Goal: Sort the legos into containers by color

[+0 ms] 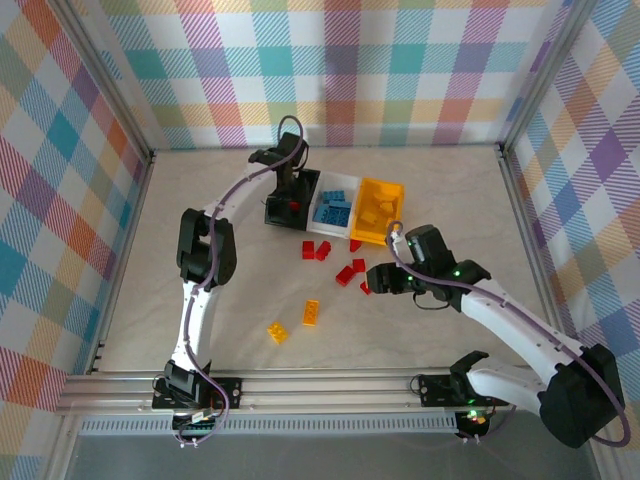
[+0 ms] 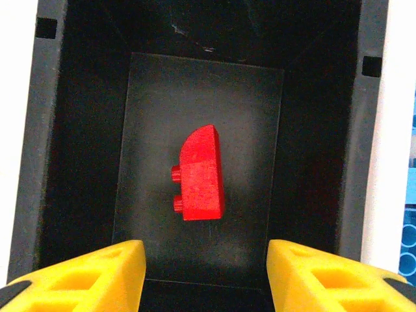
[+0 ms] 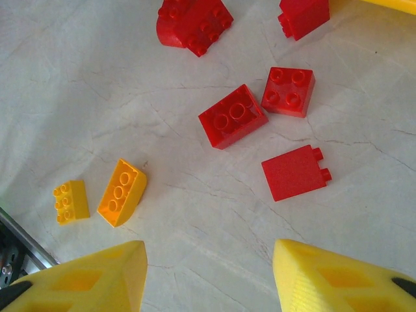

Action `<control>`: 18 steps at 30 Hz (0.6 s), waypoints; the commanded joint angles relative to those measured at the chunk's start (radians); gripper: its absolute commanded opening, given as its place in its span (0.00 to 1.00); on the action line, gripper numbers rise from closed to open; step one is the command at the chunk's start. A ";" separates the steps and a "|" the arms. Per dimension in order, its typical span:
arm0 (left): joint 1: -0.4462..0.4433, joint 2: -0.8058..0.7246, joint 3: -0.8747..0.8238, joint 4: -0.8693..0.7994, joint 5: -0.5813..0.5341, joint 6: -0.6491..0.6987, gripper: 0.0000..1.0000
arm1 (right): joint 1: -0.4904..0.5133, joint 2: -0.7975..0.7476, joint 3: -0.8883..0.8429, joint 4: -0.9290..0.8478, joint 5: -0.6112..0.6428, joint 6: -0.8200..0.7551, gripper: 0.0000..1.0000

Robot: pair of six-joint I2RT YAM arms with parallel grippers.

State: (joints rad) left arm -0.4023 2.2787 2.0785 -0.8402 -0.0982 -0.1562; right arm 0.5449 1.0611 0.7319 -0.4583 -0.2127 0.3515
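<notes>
Left gripper [image 2: 205, 273] is hanging over the black bin [image 2: 65, 130], upper centre of the top view, jaws spread apart and holding nothing. One red brick [image 2: 200, 175] is lying on its side on the bin floor, mid-frame in the left wrist view.

Right gripper [image 3: 208, 273] is hovering above the table [image 3: 78, 78], jaws wide and empty. Loose red bricks [image 3: 232, 116] are lying in the upper right of its wrist view, and two yellow-orange bricks [image 3: 121, 192] at lower left.

Blue bricks [image 1: 332, 210] are sitting in the white bin [image 1: 340, 179], and yellow-orange pieces [image 1: 370, 215] in the yellow-orange bin [image 1: 383, 184].
</notes>
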 commanded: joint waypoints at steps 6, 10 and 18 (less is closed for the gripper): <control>0.001 -0.194 -0.109 0.017 0.053 -0.014 0.56 | 0.009 -0.003 -0.014 -0.058 0.054 -0.007 0.60; -0.032 -0.322 -0.225 0.045 0.077 -0.016 0.61 | 0.009 0.044 -0.013 -0.062 0.064 -0.003 0.66; -0.114 -0.571 -0.555 0.135 0.104 -0.065 0.65 | 0.008 0.156 0.043 -0.096 0.108 -0.077 0.70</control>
State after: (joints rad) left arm -0.4984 1.7584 1.6169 -0.7380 -0.0292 -0.1829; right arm 0.5449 1.1984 0.7326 -0.5251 -0.1322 0.3244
